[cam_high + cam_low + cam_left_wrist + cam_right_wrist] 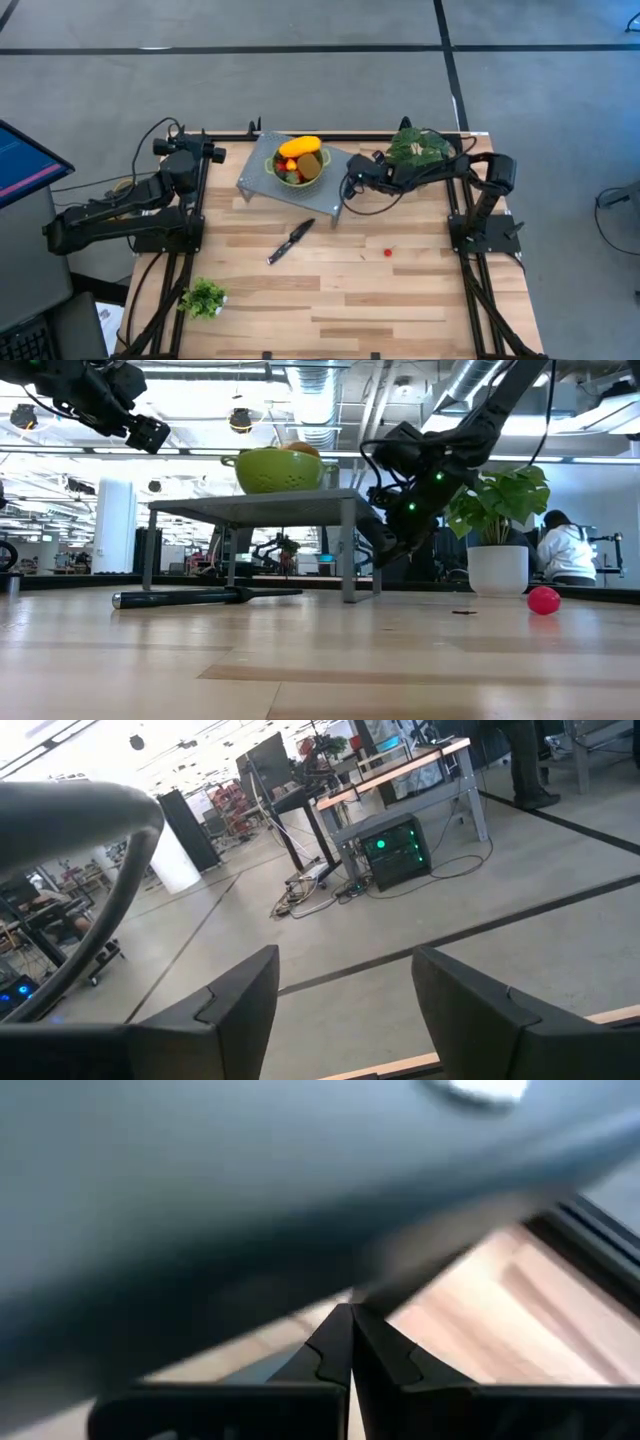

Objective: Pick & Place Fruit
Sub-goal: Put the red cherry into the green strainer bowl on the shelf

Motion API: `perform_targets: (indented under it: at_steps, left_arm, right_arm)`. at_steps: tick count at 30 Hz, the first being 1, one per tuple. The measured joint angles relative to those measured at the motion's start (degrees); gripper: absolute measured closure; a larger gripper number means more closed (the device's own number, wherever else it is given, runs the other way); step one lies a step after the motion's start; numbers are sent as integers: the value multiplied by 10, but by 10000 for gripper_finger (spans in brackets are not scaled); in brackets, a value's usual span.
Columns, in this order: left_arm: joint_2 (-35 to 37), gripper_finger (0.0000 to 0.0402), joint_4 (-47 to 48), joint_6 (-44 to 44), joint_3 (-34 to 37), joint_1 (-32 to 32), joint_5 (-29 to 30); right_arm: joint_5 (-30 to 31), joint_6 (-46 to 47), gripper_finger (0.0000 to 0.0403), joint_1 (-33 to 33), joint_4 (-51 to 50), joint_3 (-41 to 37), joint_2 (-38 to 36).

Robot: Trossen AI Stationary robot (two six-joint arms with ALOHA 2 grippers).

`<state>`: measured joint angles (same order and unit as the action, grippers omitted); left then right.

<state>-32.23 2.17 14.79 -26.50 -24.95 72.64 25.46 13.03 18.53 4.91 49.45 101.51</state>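
Most fruit is sitting in the bowl (pixel 298 163); one red ball (pixel 387 253) is waiting on the worktop (pixel 340 300).
Left to right: left gripper (pixel 213 151) is hanging raised at the worktop's edge, fingers spread, holding nothing; one bowl on one grey stand (pixel 262 170) is carrying one yellow fruit (pixel 299 146), one kiwi (pixel 309 166) and several small pieces; right gripper (pixel 351 186) is hovering beside the stand, fingers pressed together, empty.
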Motion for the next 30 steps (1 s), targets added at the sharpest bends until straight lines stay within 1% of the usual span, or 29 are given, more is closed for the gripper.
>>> perform_targets:
  at_steps: [5, 14, 18, 22, 27, 30]
  left_arm:
    - [0, 182, 0, 0, 0, 0, 0]
    - [0, 183, 0, 0, 0, 0, 0]
    - [0, 183, 0, 0, 0, 0, 0]
    - [0, 183, 1, 0, 0, 0, -9]
    - [-2, 183, 7, 0, 0, 0, -80]
    - [-12, 183, 27, 0, 0, 0, -87]
  right_arm:
    - [-16, -17, 403, 39, -7, 0, 0]
    - [-34, -83, 403, 108, -9, 0, 0]
    - [-70, -111, 403, 132, -16, -1, -7]
    - [-107, -144, 403, 138, -20, -1, -54]
    - [-108, -184, 403, 122, -62, 0, -154]
    - [-107, -197, 403, 107, -101, 0, -219]
